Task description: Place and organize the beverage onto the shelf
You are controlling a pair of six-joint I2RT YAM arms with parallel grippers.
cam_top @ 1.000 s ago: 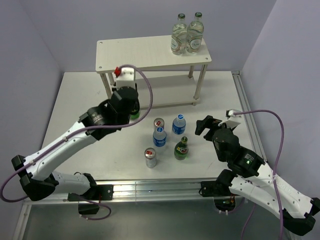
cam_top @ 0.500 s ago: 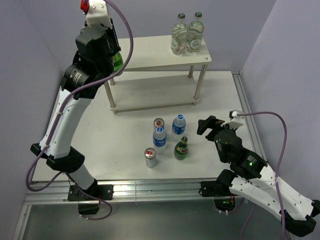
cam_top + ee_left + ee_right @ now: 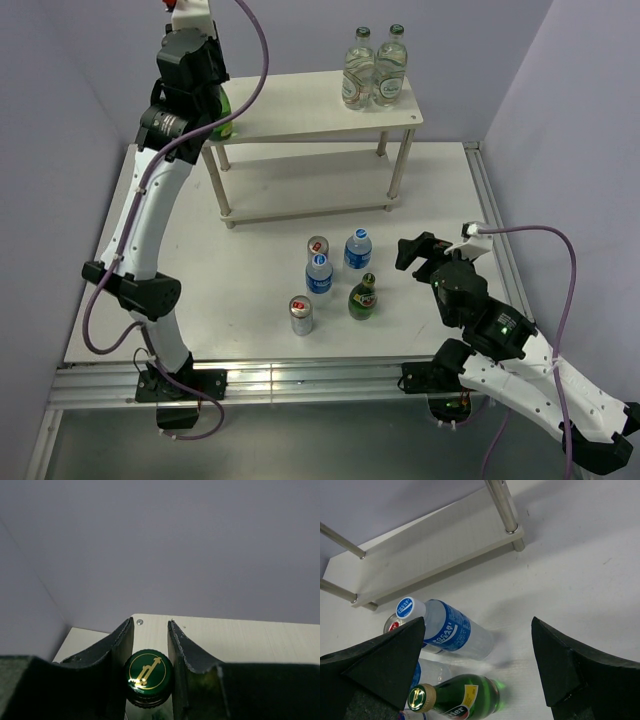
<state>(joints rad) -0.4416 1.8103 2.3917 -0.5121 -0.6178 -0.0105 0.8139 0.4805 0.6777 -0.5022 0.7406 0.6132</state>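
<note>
- Since a second ago my left gripper [image 3: 150,625] is sitting far higher, upper left, clamping the green bottle [image 3: 148,672] upright over the shelf [image 3: 300,105], ready for setting down.
- My right gripper [image 3: 478,622] is waiting, spread wide, empty.

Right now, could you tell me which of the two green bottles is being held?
The green bottle between the left fingers at the left end of the shelf; the other bottle stands free on the table.
</note>
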